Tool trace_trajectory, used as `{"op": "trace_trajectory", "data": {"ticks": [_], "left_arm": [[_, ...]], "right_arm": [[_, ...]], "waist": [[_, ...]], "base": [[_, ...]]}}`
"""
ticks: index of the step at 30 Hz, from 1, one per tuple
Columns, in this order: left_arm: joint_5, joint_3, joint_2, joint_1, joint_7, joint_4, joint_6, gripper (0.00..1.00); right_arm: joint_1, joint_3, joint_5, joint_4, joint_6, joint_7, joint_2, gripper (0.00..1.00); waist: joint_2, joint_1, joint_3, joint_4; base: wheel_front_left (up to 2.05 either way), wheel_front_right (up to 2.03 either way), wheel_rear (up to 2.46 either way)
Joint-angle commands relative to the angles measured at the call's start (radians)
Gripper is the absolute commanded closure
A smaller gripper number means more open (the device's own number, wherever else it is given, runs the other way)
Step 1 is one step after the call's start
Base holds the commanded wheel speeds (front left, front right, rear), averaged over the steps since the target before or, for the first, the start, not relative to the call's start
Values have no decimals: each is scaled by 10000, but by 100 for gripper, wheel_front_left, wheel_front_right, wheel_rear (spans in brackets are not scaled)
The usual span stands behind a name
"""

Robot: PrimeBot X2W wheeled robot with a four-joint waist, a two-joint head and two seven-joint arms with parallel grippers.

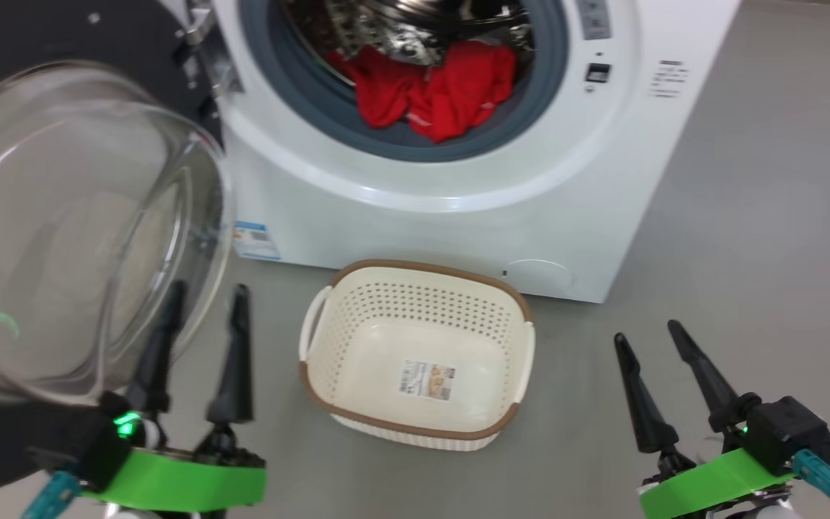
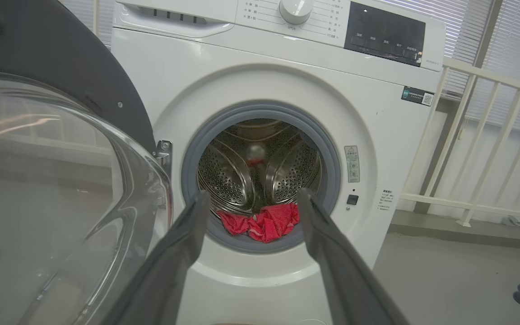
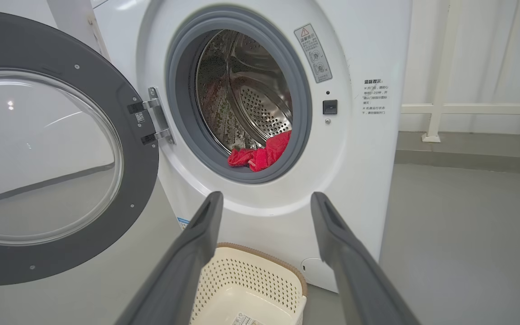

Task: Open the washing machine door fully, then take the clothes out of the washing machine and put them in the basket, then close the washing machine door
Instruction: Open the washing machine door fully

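The left gripper [image 1: 209,288] hangs spread and holds nothing, close by the glass bowl of the washing machine door [image 1: 76,216], which stands swung wide. The right gripper [image 1: 645,331] is likewise spread, holding nothing. Between them the basket [image 1: 415,306] sits before the washing machine [image 1: 458,223], and the clothes [image 1: 436,90] lie at its mouth.

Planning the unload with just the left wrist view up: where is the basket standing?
Observer: The basket stands right in front of the washing machine, below its opening.
Operator: Anything in it yet?
Observer: Just a paper label lying on its bottom.
Operator: Is the right tool free?
Observer: Yes. The right tool is open and holds nothing, off to the basket's right.
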Motion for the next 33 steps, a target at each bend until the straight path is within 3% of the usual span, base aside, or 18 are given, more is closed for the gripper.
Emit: {"op": "trace_trajectory", "data": {"ticks": [1, 6, 14, 33], "left_arm": [[-129, 110, 250, -24, -17, -141, -143, 0], [-159, -342, 545, 147, 46, 135, -227, 0], [48, -245, 587, 516, 0, 278, 23, 0], [529, 188, 554, 1481, -47, 516, 351, 0]], "right_arm": [[-263, 106, -181, -337, 65, -129, 7, 0], [-92, -340, -428, -748, 65, -143, 7, 0], [321, -614, -411, -1148, 65, -145, 7, 0], [1215, -968, -589, -1387, 65, -146, 7, 0]], "waist": [[-1, 0, -106, -518], [-1, 0, -243, -1134], [-1, 0, -494, -1997], [-1, 0, -1139, -2972]], "base": [[0, 0, 0], [0, 0, 0], [0, 0, 0], [0, 0, 0]]}}
